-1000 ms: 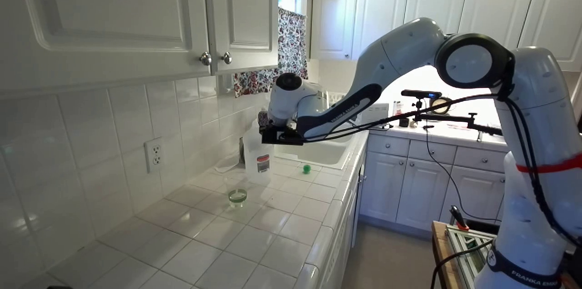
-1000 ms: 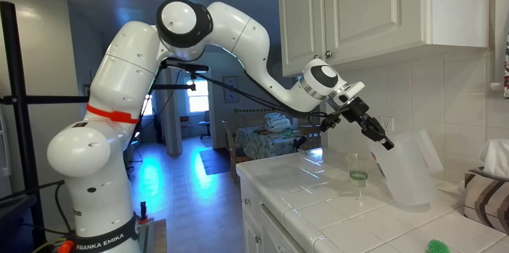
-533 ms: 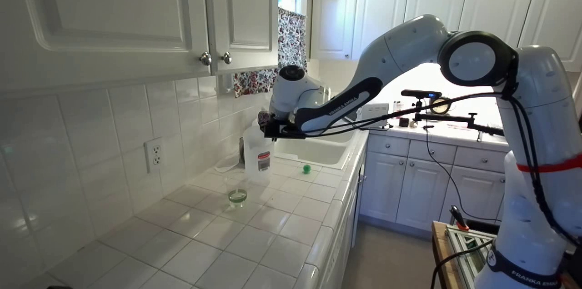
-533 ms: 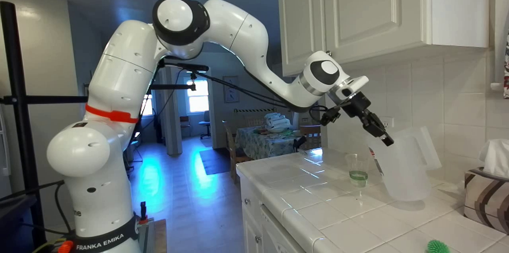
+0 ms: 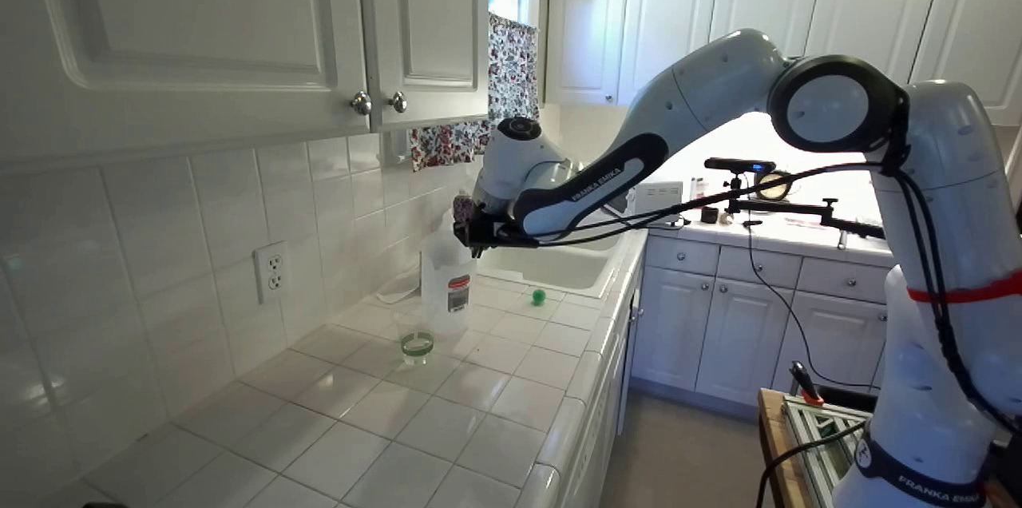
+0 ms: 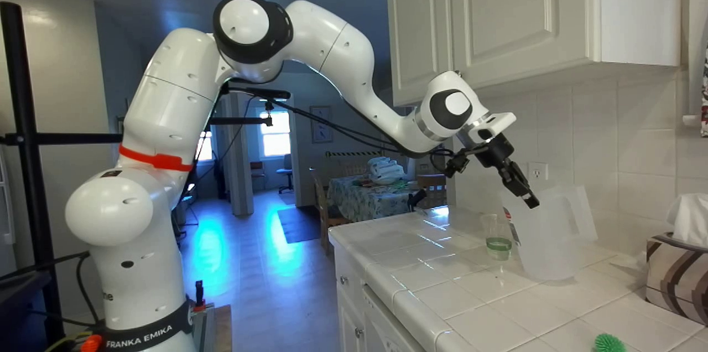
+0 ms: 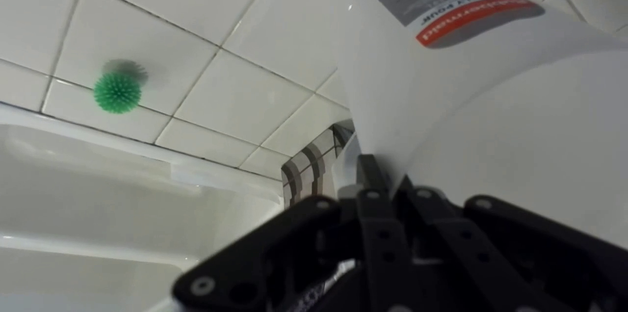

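Note:
A translucent white pitcher with a red and grey label shows in both exterior views [image 5: 439,312] [image 6: 553,247] and fills the right of the wrist view [image 7: 402,81]. My gripper [image 6: 532,201] is shut on the pitcher's upper edge, as the wrist view [image 7: 386,174] shows. The pitcher leans slightly. I cannot tell whether its base touches the counter. A clear cup with a green band [image 5: 416,347] stands upright close beside the pitcher, also seen in an exterior view [image 6: 498,244]. The gripper is apart from the cup.
A green spiky ball [image 7: 117,92] lies on the white tiled counter [image 5: 383,444] near the sink [image 5: 551,264]. A striped tissue box [image 6: 677,280] stands behind the pitcher. Cabinets [image 6: 520,14] hang above the counter. A tiled wall with an outlet [image 5: 272,272] runs behind.
The gripper and pitcher rose slightly, then came down a little and shifted toward the cup. The pitcher leans less than before. The cup and the ball have not moved.

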Controlling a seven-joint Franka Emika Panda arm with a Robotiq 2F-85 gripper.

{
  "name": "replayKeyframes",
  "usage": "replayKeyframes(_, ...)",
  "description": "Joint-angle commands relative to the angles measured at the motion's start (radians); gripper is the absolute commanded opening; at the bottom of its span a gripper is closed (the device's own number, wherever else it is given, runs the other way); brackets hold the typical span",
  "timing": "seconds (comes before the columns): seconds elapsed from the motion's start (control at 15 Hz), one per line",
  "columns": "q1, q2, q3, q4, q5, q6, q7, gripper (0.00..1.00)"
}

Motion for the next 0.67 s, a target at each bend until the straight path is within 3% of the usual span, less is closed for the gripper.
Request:
replayKeyframes(0.0,-0.003,-0.019,-0.005,-0.033,0.1,0.024,-0.112,0.01)
replayKeyframes(0.6,0.0,-0.026,-0.044,-0.042,0.172,0.011,-0.174,0.01)
